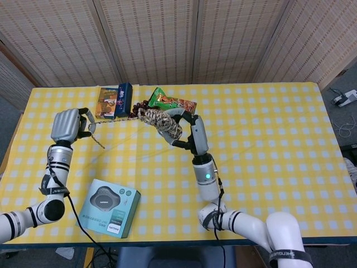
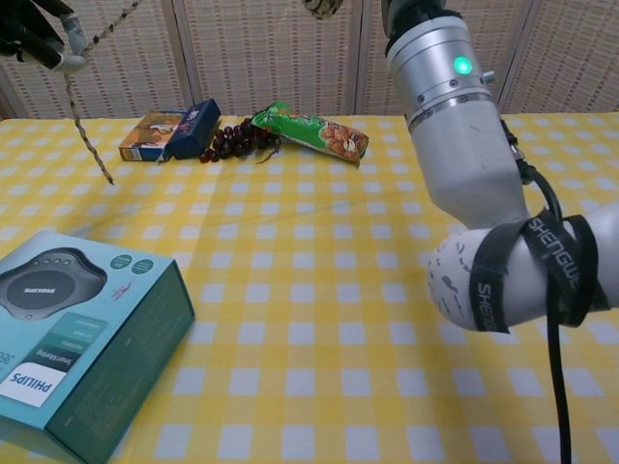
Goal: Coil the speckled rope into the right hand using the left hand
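Covering the table is a yellow-and-white checked cloth, and behind it stand woven, tan folding screens. At the near left edge lies a teal speaker box, its printed top facing up. Along the far side, from left to right, sit a small picture box, a dark blue pack leaning on it, a bunch of dark grapes and a green snack bag.

On the left, the left hand is raised off the cloth on an upright forearm, back of the hand toward the head camera, fingers curled in around the speckled rope. A short free tail of the rope hangs down from that hand and ends in the air above the cloth; in the chest view the same tail dangles from the hand at the top left corner. From the hand the rope runs up and to the right as a taut strand toward the middle of the table.

There the right hand is lifted high on a steep, nearly vertical forearm with a green light on its wrist. Its fingers wrap around a thick bundle of coiled rope, which sits in the hand in front of the grapes and snack bag. In the chest view only the bottom of the coil shows at the top edge, and the right hand itself is cut off.
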Action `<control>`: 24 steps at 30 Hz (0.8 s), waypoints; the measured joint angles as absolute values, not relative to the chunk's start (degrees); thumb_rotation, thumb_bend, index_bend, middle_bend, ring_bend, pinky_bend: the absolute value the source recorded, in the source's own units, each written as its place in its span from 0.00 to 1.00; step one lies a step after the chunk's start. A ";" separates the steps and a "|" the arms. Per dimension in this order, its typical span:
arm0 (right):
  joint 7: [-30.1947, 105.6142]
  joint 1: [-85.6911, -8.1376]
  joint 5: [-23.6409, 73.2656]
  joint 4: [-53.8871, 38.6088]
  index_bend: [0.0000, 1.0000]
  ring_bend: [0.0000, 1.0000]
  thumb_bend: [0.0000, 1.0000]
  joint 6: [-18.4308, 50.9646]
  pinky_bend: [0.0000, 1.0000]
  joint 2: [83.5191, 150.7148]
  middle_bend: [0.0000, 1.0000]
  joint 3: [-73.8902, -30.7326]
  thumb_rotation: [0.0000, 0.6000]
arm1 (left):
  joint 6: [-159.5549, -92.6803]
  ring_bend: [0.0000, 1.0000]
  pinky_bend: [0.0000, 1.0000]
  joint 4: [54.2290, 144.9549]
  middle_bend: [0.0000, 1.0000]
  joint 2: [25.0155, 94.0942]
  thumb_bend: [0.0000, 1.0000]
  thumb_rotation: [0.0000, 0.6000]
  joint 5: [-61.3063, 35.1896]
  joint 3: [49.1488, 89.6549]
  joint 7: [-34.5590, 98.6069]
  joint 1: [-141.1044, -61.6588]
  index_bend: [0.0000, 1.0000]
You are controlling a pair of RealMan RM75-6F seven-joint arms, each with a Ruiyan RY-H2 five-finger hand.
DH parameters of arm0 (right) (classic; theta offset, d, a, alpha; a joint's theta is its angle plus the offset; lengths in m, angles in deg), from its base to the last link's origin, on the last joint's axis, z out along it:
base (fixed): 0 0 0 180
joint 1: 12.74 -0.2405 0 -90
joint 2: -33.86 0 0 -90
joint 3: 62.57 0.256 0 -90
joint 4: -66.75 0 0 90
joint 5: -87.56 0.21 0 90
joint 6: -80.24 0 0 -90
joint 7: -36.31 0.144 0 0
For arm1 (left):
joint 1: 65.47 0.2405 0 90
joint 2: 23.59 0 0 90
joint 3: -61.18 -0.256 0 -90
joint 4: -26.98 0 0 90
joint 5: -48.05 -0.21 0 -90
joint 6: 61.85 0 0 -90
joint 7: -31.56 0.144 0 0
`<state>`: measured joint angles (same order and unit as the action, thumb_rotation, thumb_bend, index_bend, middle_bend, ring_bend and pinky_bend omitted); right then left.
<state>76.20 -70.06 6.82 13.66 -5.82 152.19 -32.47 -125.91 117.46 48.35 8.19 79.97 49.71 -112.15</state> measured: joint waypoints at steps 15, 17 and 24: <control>59.09 -69.04 14.28 10.76 0.92 0.58 0.54 0.84 0.62 149.64 0.72 -30.79 1.00 | -141.46 0.77 0.94 106.18 0.86 53.83 0.40 1.00 -21.65 76.27 42.74 -109.48 0.71; 56.67 -69.02 15.63 9.97 0.92 0.58 0.54 2.32 0.62 149.13 0.72 -30.48 1.00 | -142.86 0.77 0.94 105.06 0.86 54.35 0.40 1.00 -24.16 76.32 40.96 -109.41 0.71; 48.59 -69.69 20.27 6.55 0.92 0.58 0.54 8.55 0.62 146.79 0.72 -29.41 1.00 | -146.60 0.77 0.94 103.70 0.86 55.27 0.40 1.00 -31.15 77.28 36.82 -109.74 0.71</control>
<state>48.59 -69.69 20.27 6.55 8.55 146.79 -29.41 -146.60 103.70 55.27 -31.15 77.28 36.82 -109.74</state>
